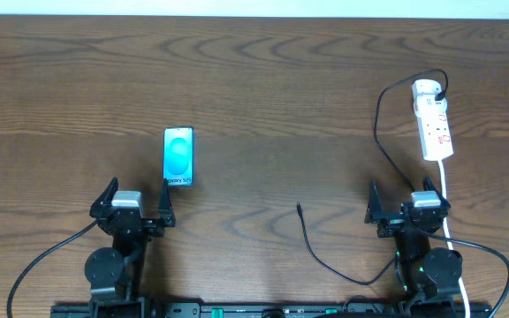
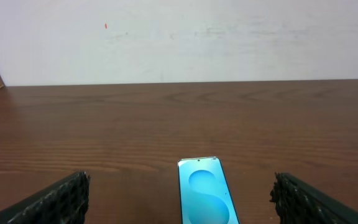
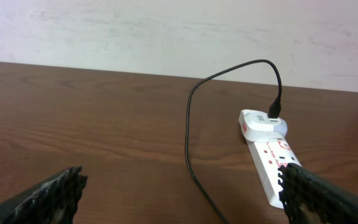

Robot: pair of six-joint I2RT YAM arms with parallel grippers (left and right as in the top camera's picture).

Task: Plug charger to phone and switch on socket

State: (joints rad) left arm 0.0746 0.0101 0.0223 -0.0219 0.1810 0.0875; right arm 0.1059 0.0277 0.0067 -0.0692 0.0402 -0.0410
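The phone [image 1: 178, 156] lies flat on the table with its cyan screen up, just ahead of my left gripper [image 1: 135, 201], which is open and empty. In the left wrist view the phone [image 2: 205, 191] lies between the open fingers [image 2: 179, 199], right of centre. The white socket strip [image 1: 434, 119] lies at the far right, and the charger's white block sits in its far end. The thin charger cable [image 1: 383, 132] runs down to a free tip [image 1: 299, 207] on the table. My right gripper [image 1: 409, 205] is open and empty, near the strip [image 3: 267, 155] and the cable [image 3: 190, 143].
The socket's white cord [image 1: 447, 208] runs down past my right arm. Thicker black robot cables [image 1: 38, 265] trail at the front edge. A pale wall [image 2: 179, 37] stands behind the wooden table [image 1: 263, 88].
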